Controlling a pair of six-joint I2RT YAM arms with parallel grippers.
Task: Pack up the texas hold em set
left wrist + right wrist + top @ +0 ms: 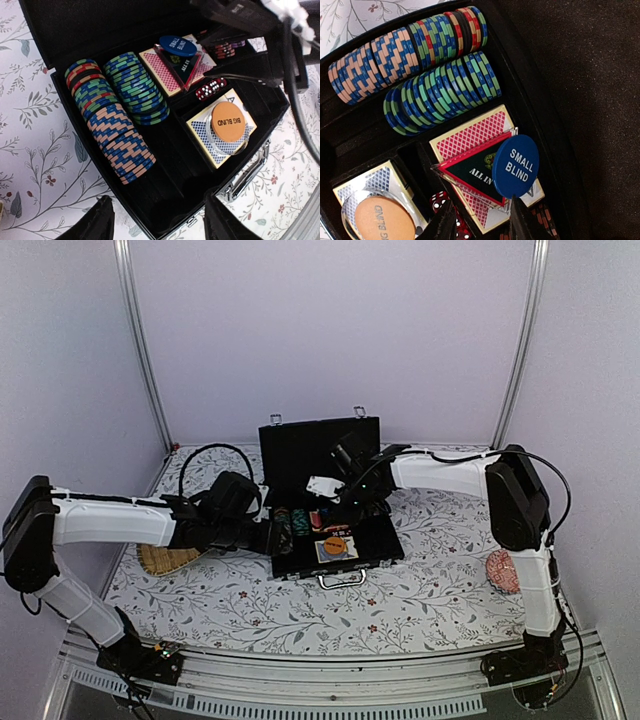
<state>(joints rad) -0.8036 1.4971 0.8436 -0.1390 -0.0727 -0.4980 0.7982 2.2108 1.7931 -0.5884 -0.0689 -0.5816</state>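
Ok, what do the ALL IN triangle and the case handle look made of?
ALL IN triangle: clear glossy plastic, probably acrylic; its see-through edges show the red-backed deck beneath. Case handle: polished metal by its bright chrome reflections, though plated plastic is possible.

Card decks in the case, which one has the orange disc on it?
The blue-backed deck; the red-backed deck holds a blue disc.
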